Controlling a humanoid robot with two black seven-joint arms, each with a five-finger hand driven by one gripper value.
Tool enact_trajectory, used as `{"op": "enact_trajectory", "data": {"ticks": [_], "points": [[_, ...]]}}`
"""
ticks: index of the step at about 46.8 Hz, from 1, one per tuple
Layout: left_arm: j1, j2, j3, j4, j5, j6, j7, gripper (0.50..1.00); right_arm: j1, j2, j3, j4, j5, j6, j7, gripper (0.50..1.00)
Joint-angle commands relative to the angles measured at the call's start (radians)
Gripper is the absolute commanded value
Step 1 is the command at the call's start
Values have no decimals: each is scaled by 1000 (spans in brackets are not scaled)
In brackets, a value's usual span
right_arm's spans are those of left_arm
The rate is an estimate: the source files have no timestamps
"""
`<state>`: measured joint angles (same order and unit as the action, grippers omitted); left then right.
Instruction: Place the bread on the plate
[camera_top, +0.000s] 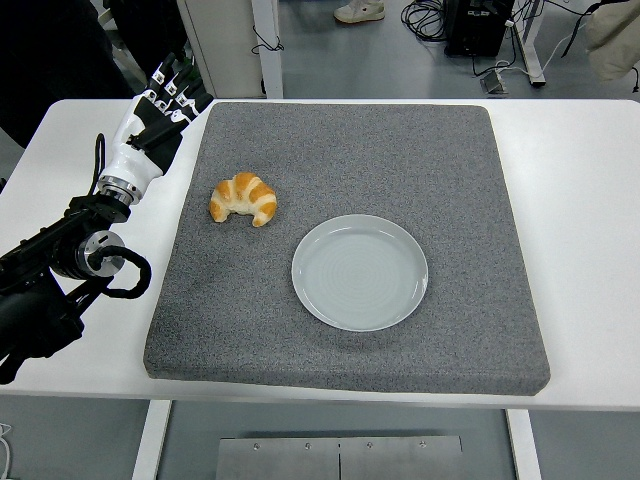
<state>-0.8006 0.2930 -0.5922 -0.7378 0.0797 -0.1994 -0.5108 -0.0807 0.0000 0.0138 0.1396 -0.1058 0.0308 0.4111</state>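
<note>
The fingers of the left hand are stretched out and lie close side by side, pointing away toward the far end of the table; they hold nothing. Only the head view is given, so everything here comes from it. The hand hangs over the white table just off the far left corner of the grey mat, and whether its fingertips touch the mat's edge is hard to say from this angle. The right arm does not show at all.

The bread, a croissant, lies on the left part of the mat, nearer the camera than the hand and apart from it. Its curved back faces the far side and its two horns point toward the near edge. The plate sits empty to its right and a little closer to the near edge, with a strip of bare mat between them.

The croissant is probably very light, with a flaky crust and a soft inside, so a hard squeeze would crush it or shed flakes, while a loose pinch might let it roll. The thick middle of the arch looks like the best place to take hold, thumb on one flank and fingers on the other, since the tapered horns would likely bend or snap. The mat's rough surface should keep it from sliding as the fingers close.
</note>
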Motion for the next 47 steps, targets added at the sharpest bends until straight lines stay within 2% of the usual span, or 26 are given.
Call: {"op": "enact_trajectory", "data": {"ticks": [1,24,37,47], "points": [[0,0,0,0,0,0,0,969,-1,0,0,0,0,0,0,1000],[-3,-5,-21,-2,-5,12,8,966,-1,0,0,0,0,0,0,1000],[-23,18,-20,-14,-3,15,17,961,-1,0,0,-2,0,0,0,1000],[-86,81,-5,-37,-2,17,87,957,1,0,0,-2,0,0,0,1000]]}}
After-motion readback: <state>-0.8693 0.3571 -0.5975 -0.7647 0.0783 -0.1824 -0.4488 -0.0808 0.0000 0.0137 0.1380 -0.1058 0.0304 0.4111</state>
